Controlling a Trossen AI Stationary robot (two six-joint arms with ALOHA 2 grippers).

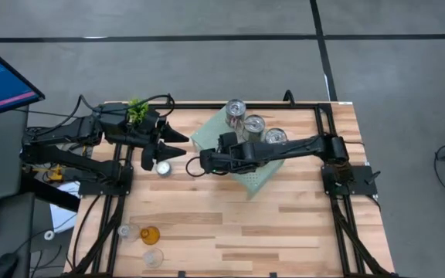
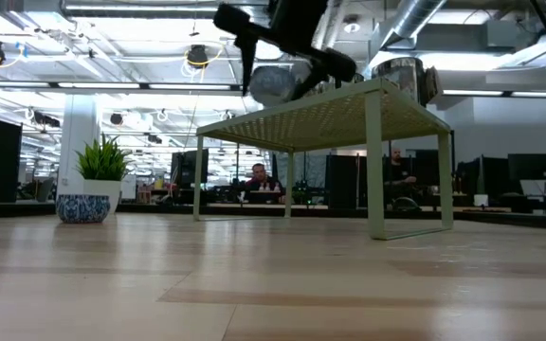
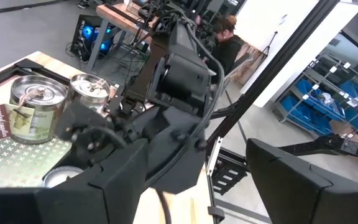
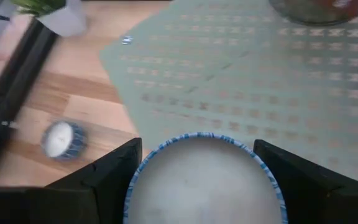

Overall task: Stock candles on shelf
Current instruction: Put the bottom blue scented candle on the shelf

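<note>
Candle with blue-patterned rim (image 4: 205, 180) sat clamped between right gripper (image 4: 197, 171) fingers, directly above shelf (image 4: 241, 81) near its left edge; placing needed only a straight descent. Left gripper (image 1: 178, 144) waited spread, empty, beside a table tealight (image 1: 163, 167).

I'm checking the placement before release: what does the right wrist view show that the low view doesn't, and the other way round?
Both views show the blue-rimmed white candle between the right tool fingers, and a second small blue-sided white tealight lying on the wooden tabletop. Only the low view shows the legs under the pale mint-green perforated metal shelf. Only the right wrist view shows that shelf's top.
</note>
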